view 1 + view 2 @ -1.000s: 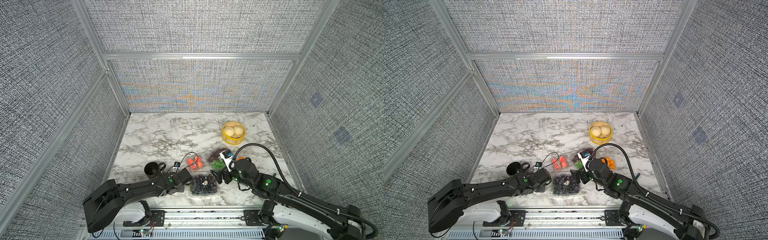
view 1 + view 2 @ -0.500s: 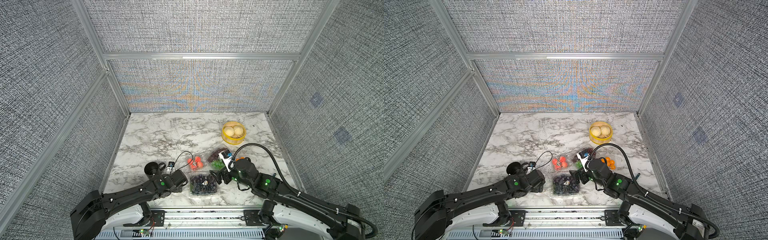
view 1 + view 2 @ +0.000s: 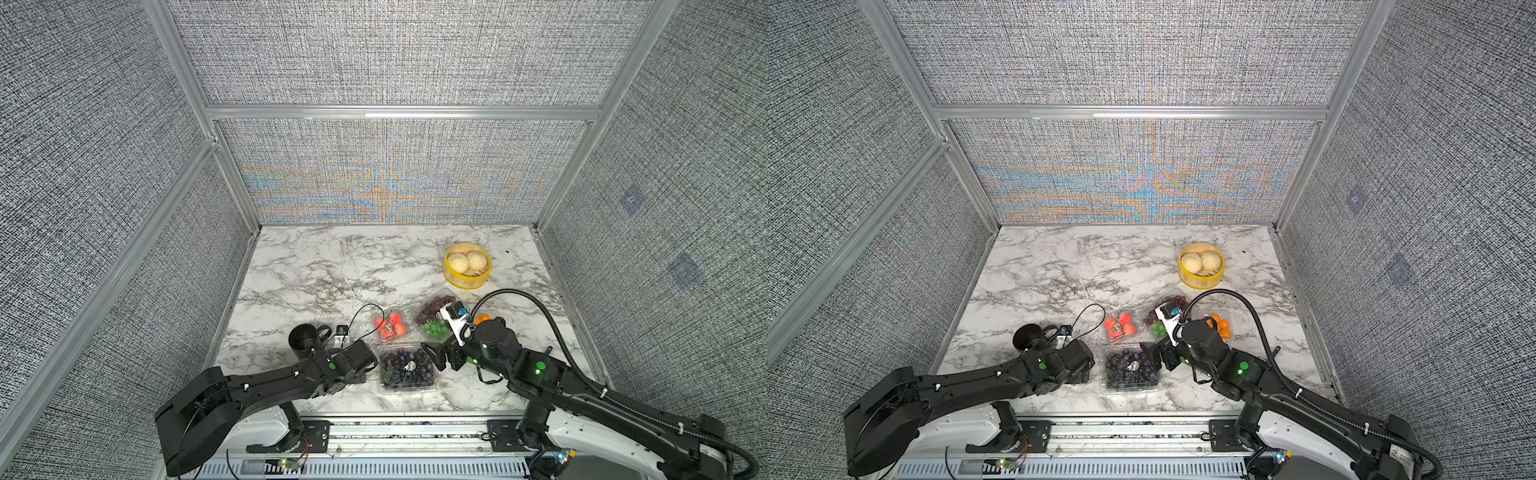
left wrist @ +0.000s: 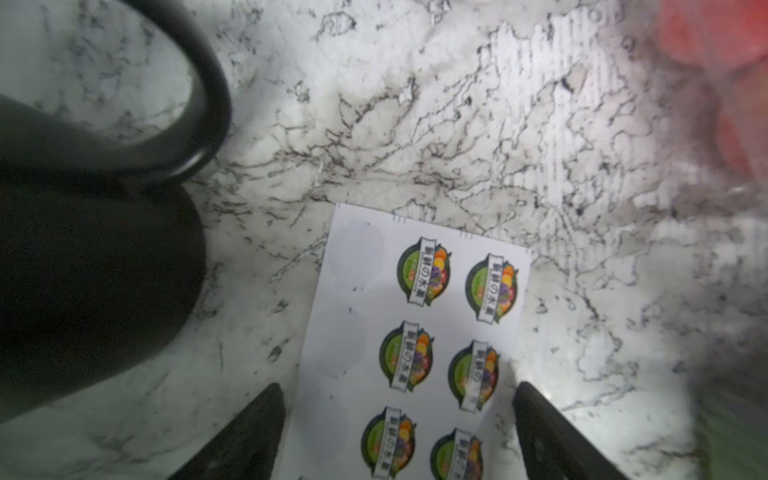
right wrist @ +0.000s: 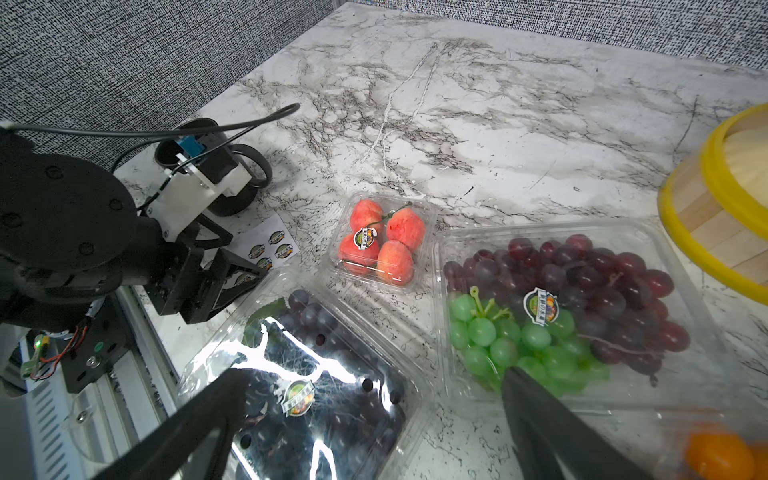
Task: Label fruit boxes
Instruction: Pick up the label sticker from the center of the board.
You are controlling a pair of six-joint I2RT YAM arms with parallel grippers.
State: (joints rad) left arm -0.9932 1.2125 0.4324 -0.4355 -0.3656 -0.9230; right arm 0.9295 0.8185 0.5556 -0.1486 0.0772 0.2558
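Four clear fruit boxes sit near the table's front. Round stickers show on the dark grape box point(image 3: 407, 370) point(image 5: 299, 374), the red-fruit box point(image 3: 390, 326) point(image 5: 380, 241) and the purple-and-green grape box point(image 3: 434, 316) point(image 5: 561, 307). The orange-fruit box point(image 3: 482, 320) point(image 5: 719, 453) is mostly hidden behind my right wrist. My left gripper point(image 4: 398, 388) point(image 5: 232, 270) hangs open over the white sticker sheet point(image 4: 415, 332), one finger on each side of it. My right gripper point(image 5: 374, 376) point(image 3: 434, 355) stands open and empty above the gap between the two grape boxes.
A black mug point(image 3: 303, 340) point(image 4: 83, 249) stands just left of the sticker sheet. A yellow steamer basket point(image 3: 465, 282) with pale buns sits at the back right. The metal rail runs along the table's front edge, under both arms.
My left arm has drawn back leftward from the dark grape box's edge and now sits open over the sticker sheet. The right arm has not moved.
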